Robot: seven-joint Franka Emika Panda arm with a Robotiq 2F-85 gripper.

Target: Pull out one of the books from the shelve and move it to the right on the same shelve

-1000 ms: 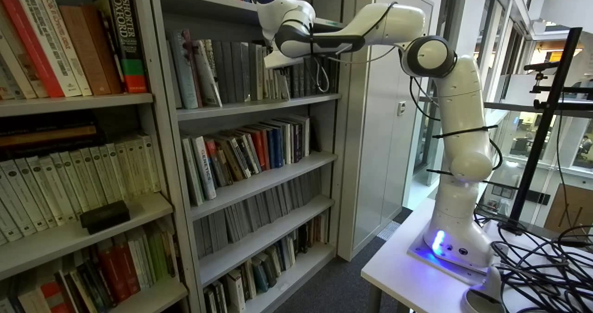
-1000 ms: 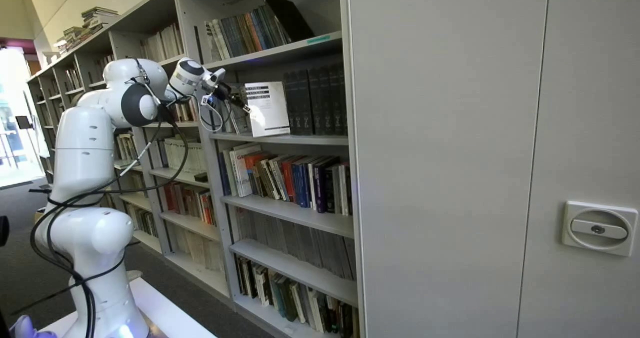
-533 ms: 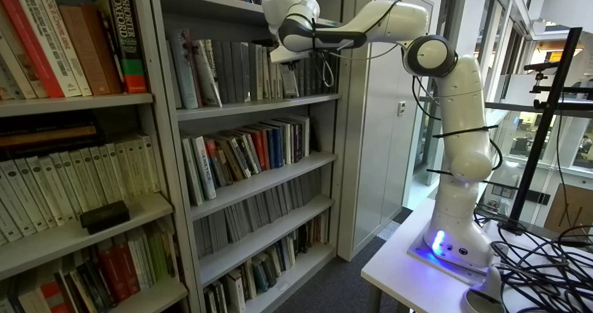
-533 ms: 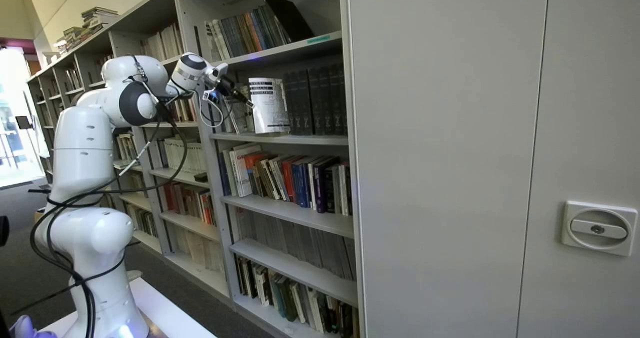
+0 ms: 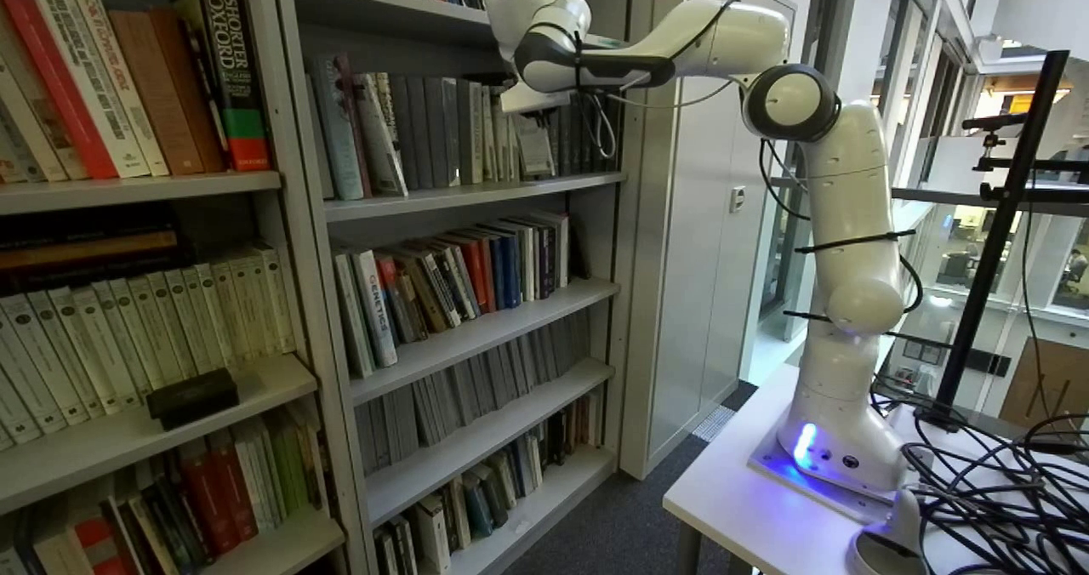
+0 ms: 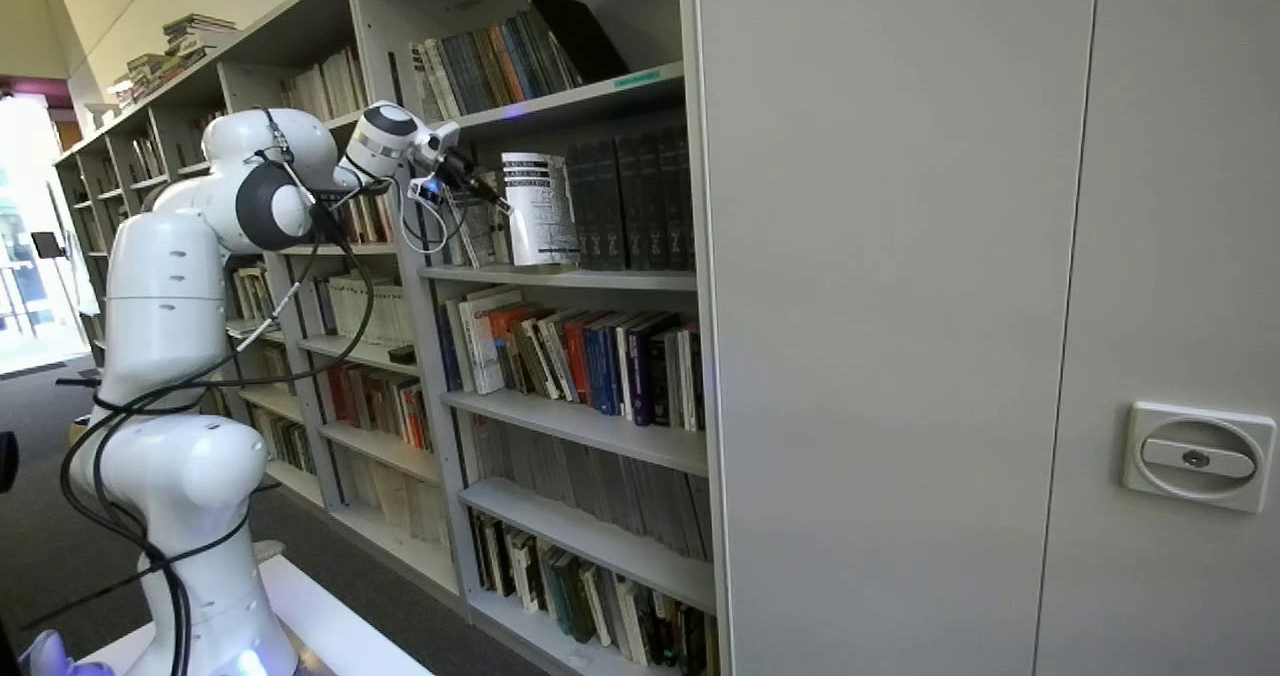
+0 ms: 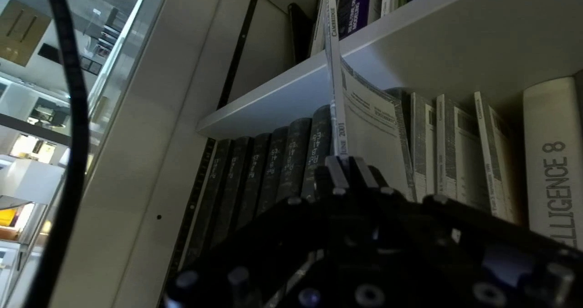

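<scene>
Wrist view: thin pale book (image 7: 368,121) ahead of the nearly closed gripper (image 7: 350,173), edge in its grip.

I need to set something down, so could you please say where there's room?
Free: the white table between the robot base and the edge facing the bookcase; a lower board's front strip, before grey volumes. Crowded: beyond the base, under tangled cables; the shelve around the gripper.

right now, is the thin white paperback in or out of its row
At least partly out: in an exterior view the thin white paperback juts past the dark upright books. Whether fully, I cannot tell.
</scene>
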